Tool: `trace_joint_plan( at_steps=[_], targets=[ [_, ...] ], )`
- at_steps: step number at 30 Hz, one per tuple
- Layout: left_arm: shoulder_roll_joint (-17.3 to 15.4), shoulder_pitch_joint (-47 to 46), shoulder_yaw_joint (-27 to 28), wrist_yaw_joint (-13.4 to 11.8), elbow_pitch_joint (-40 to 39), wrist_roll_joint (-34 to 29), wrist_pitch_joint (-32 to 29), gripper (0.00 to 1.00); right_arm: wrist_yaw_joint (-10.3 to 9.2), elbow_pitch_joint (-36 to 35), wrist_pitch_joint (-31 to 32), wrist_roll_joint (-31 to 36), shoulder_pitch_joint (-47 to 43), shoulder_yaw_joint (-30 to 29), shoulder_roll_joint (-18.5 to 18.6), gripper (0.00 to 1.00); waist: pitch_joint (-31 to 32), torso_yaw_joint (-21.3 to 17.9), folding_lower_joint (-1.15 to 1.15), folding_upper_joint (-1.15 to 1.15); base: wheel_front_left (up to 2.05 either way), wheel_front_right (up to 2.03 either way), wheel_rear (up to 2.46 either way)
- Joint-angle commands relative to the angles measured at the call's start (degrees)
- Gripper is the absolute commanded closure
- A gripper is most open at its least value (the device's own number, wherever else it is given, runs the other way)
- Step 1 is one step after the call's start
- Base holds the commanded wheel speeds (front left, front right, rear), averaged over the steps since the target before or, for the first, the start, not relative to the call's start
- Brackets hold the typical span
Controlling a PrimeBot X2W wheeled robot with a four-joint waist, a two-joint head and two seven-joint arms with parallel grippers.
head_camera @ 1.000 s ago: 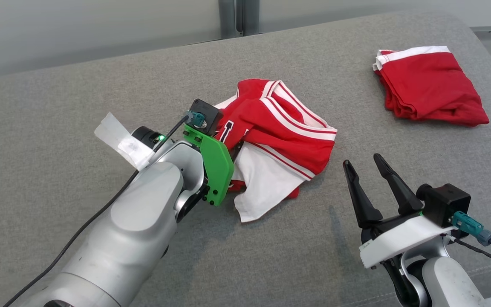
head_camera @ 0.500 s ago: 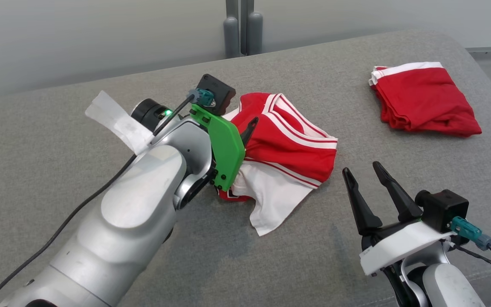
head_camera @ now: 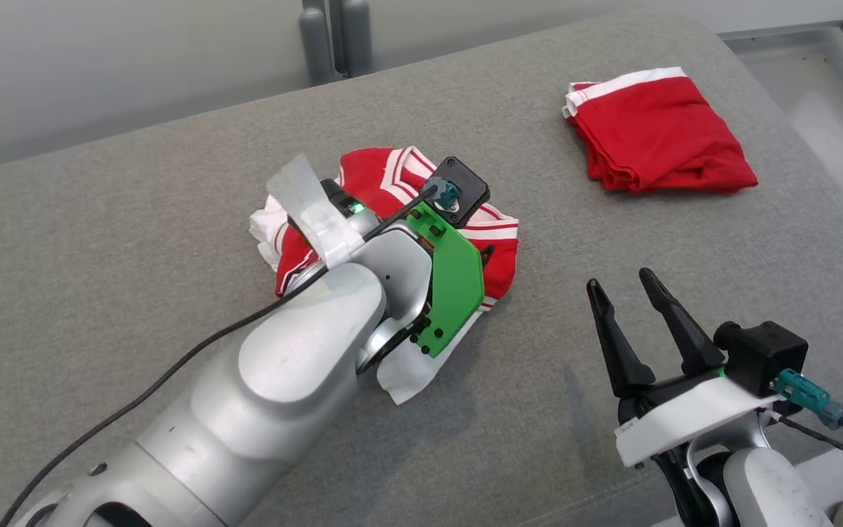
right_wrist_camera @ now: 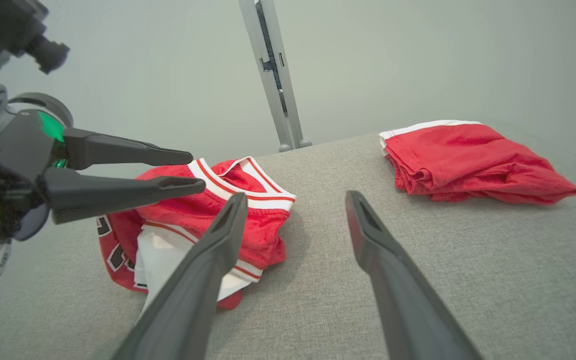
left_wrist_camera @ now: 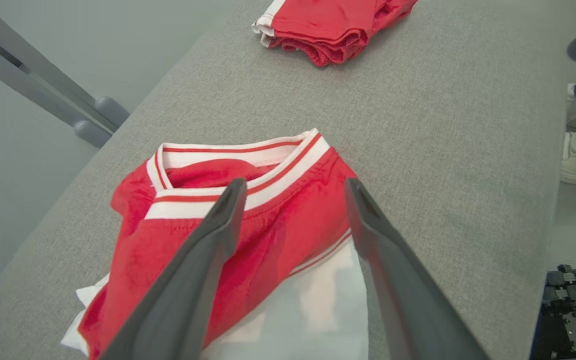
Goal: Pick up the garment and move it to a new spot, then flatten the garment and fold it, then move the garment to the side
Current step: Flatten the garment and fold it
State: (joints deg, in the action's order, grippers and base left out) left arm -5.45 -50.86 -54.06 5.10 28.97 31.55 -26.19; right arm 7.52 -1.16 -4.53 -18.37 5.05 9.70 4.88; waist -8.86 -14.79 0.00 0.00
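Garment (head_camera: 370, 168), red with white stripes, lies crumpled near the middle of the grey padded table (head_camera: 136, 219), well apart from a folded red cloth (head_camera: 656, 139) at the far right. Left gripper (left_wrist_camera: 294, 184) hangs just over the crumpled heap, jaws spread wide, clasping nothing. Right gripper (head_camera: 620, 279) hangs nearby over bare table, jaws equally wide, empty

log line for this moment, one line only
left gripper: open, poised over crumpled garment | right gripper: open, off to the side, holding nothing | folded red garment: far right, apart
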Motion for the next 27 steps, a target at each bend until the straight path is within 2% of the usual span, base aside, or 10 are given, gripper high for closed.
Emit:
trace_joint_plan(
  at_steps=[1,7,11,22,23,25,26,27],
  targets=[
    [0.23,-1.29,-0.34,0.07,0.79,-0.61,-0.44,0.00,-0.07,0.00,-0.64,-0.07,0.55,-0.06,-0.15,0.00,-2.64,-3.39,0.00,0.00,0.00,0.00,0.00],
    [1.35,-3.97,-1.61,0.15,4.17,-0.64,-1.81,0.00,-0.07,1.22,-2.35,-0.87,1.28,0.33,-0.88,0.00,-5.74,-7.84,0.00,0.00,0.00,0.00,0.00],
    [1.62,-5.61,-2.21,-1.63,6.98,-1.58,-2.76,0.00,-0.07,2.35,-3.64,-1.24,1.61,0.79,-1.34,0.00,-7.30,-10.18,0.00,0.00,0.00,0.00,0.00],
    [2.12,-7.78,-3.64,-3.17,11.87,-0.50,-8.71,0.00,-0.07,4.88,-5.88,-1.98,3.02,1.95,-1.80,0.00,-9.32,-12.40,0.00,0.00,0.00,0.00,0.00],
    [2.15,-7.90,-3.67,-3.33,12.04,-0.39,-9.02,0.13,-0.07,5.07,-6.04,-2.00,3.27,2.12,-1.80,0.00,-9.41,-12.47,0.00,0.00,0.00,0.00,0.00],
    [2.24,-7.97,-3.98,-3.47,12.33,-0.34,-9.18,0.86,-0.07,5.48,-6.29,-2.12,3.58,2.38,-1.85,0.00,-9.52,-12.49,0.00,0.00,0.00,0.00,0.00],
    [2.27,-7.99,-4.15,-3.34,12.48,-0.06,-8.91,1.00,-0.07,5.85,-6.65,-2.21,3.69,2.36,-1.88,0.00,-9.52,-12.30,0.00,0.00,0.00,0.00,0.00],
    [2.28,-7.96,-4.21,-3.25,12.50,-0.08,-8.66,1.00,-0.07,6.00,-6.78,-2.23,3.67,2.27,-1.89,0.00,-9.47,-12.11,0.00,0.00,0.00,0.00,0.00]
  ],
)
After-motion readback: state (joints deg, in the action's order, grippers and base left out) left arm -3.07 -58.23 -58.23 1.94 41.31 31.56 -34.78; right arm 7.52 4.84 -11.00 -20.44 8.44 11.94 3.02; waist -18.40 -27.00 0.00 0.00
